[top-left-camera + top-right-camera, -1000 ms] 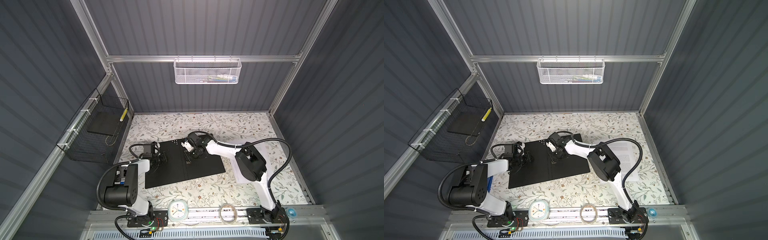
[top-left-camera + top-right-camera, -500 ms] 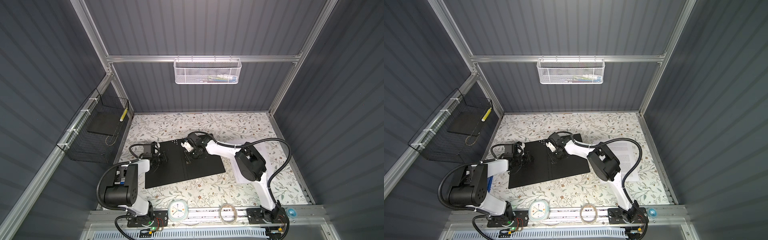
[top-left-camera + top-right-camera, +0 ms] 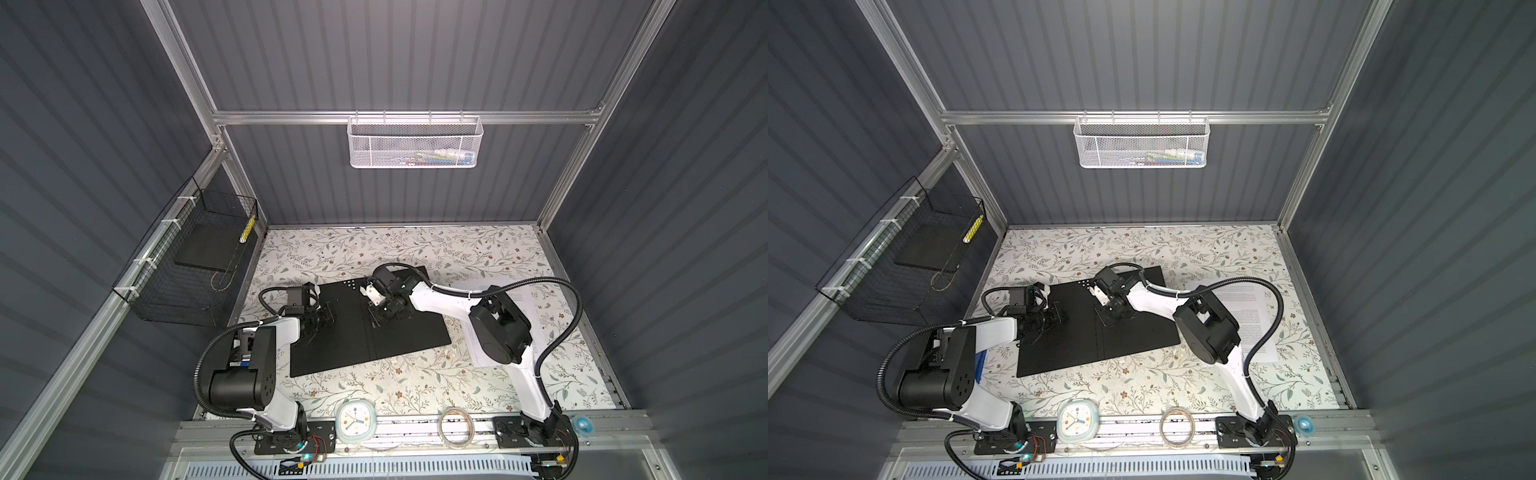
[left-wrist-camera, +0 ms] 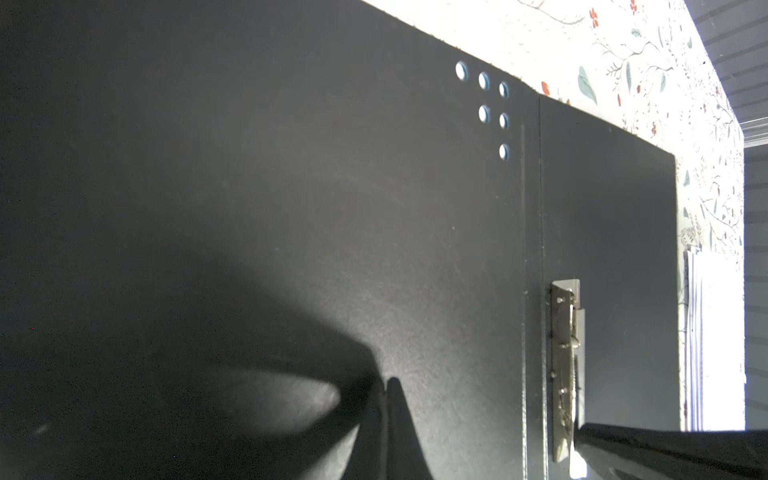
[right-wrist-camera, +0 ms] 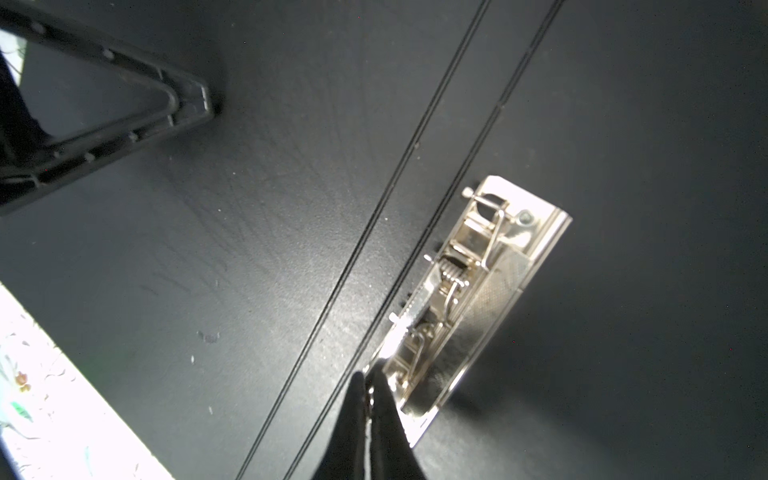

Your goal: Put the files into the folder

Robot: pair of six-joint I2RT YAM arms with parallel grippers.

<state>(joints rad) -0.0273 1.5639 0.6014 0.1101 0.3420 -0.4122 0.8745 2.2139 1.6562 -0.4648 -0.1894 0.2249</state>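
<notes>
Now the folder (image 3: 340, 345) lies open, black faces up, at the centre of both top views, and the right gripper (image 5: 368, 380) has just drawn its jaws together at one end of the metal clip (image 5: 478, 291); a hold on it I cannot confirm, but opening the clip looks next. One stack of files (image 3: 1252, 318) lies right of centre, clear of both grippers, and the left gripper (image 4: 388, 386), closed and empty, rests on the left cover: one folder, one clip, two grippers.

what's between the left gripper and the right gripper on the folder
just the folder's bare black inner face and its two spine creases, shown in the right wrist view: left gripper on the left cover, right gripper at the metal clip
</notes>
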